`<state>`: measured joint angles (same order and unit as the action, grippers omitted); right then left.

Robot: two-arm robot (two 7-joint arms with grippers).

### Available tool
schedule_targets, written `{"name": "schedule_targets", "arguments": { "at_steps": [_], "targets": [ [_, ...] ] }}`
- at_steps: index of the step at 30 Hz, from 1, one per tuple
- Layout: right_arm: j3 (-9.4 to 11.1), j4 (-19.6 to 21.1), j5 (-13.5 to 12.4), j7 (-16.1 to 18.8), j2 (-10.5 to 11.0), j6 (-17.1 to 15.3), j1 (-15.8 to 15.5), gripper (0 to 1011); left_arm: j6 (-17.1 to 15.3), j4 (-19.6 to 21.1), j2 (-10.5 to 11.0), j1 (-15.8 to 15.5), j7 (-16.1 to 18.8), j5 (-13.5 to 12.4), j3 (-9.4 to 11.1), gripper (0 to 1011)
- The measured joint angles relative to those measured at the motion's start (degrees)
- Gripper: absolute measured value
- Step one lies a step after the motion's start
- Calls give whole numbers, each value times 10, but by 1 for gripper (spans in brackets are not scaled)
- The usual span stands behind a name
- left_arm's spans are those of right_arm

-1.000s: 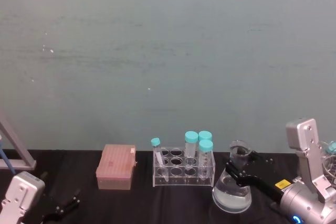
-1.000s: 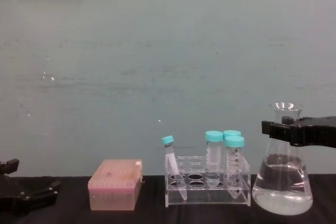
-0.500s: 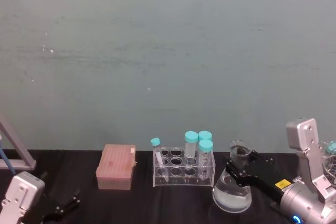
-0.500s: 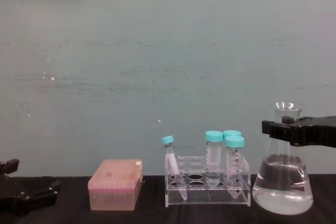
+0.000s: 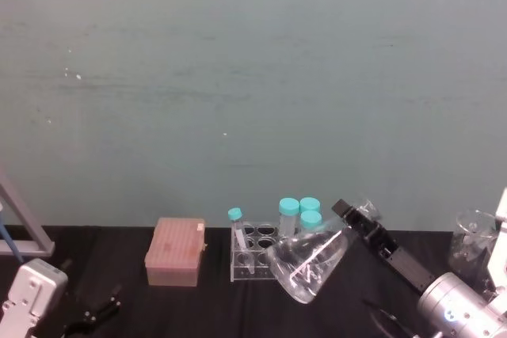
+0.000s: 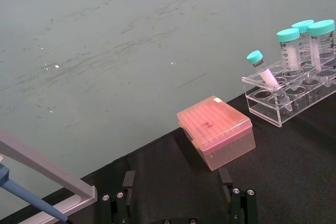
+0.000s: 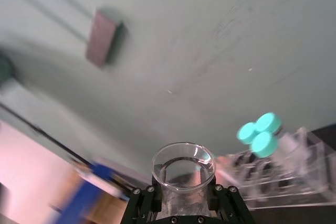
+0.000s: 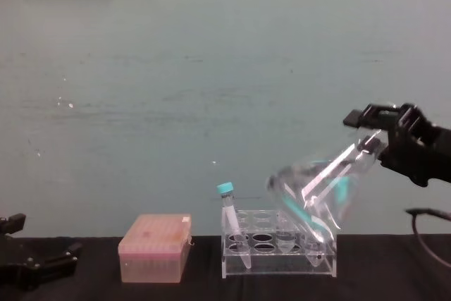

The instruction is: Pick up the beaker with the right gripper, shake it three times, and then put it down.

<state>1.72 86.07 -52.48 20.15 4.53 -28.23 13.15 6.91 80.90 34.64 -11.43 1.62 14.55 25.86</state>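
The beaker (image 5: 310, 265) is a clear conical flask, in the air and tilted steeply, its wide base swung left in front of the tube rack (image 5: 255, 257). My right gripper (image 5: 358, 218) is shut on its neck just below the rim. In the chest view the beaker (image 8: 310, 195) hangs above the table, blurred, with the right gripper (image 8: 373, 130) up at the right. The right wrist view looks down on the beaker's rim (image 7: 184, 165) between the black fingers (image 7: 149, 199). My left gripper (image 6: 177, 184) rests open and empty at the near left (image 5: 95, 313).
A pink tip box (image 5: 176, 252) stands left of the rack, which holds several teal-capped tubes (image 8: 227, 206). Another glass vessel (image 5: 474, 244) stands at the far right. A blue pipette on a stand (image 6: 23, 191) is at the far left. The table (image 8: 197, 283) is black.
The beaker stood upright on the table to the right of the rack. Now the right gripper has lifted it and swung it over, base to the left. The left arm has not moved.
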Motion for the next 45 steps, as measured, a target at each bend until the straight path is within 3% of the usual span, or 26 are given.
{"name": "schedule_targets", "arguments": {
  "at_steps": [2,7,11,14,18,19,21,22,23,24,27,28,30,33,34,35,41,45],
  "targets": [
    [19,-1,-41,-11,-20,-20,-1,457,0,0,0,0,0,0,0,1000],
    [31,-5,-77,-25,-34,-35,-1,457,0,0,0,0,0,0,0,1000],
    [25,-8,-72,-29,-26,-30,1,457,0,0,0,0,0,0,0,1000],
    [7,-9,-42,-28,-4,-13,5,457,0,0,0,0,0,0,0,1000],
    [-42,-7,48,-17,53,34,13,457,0,0,0,0,0,0,0,1000],
    [-68,-4,98,-11,82,62,18,457,0,0,0,0,0,0,0,1000],
    [-96,0,155,-9,112,95,22,457,0,0,0,0,0,0,0,1000],
    [-122,4,212,-11,138,124,28,457,0,0,0,0,0,0,0,1000],
    [-137,6,242,-14,154,139,31,456,0,0,0,0,0,0,0,1000],
    [-162,9,294,-24,180,160,38,457,0,0,0,0,0,0,0,1000],
    [-191,13,369,-39,209,186,47,457,0,0,0,0,0,0,0,1000],
    [-206,15,415,-51,224,199,51,457,0,0,0,0,0,0,0,1000],
    [-220,15,455,-61,237,208,56,457,0,0,0,0,0,0,0,1000],
    [-245,16,534,-82,259,223,66,457,0,0,0,0,0,0,0,1000],
    [-245,16,534,-82,259,223,66,457,0,0,0,0,0,0,0,1000],
    [-252,16,560,-88,265,227,69,457,0,0,0,0,0,0,0,1000],
    [-269,15,621,-100,277,236,74,457,0,0,0,0,0,0,0,1000],
    [-267,15,629,-100,275,239,73,457,0,0,0,0,0,0,0,1000]
  ]
}}
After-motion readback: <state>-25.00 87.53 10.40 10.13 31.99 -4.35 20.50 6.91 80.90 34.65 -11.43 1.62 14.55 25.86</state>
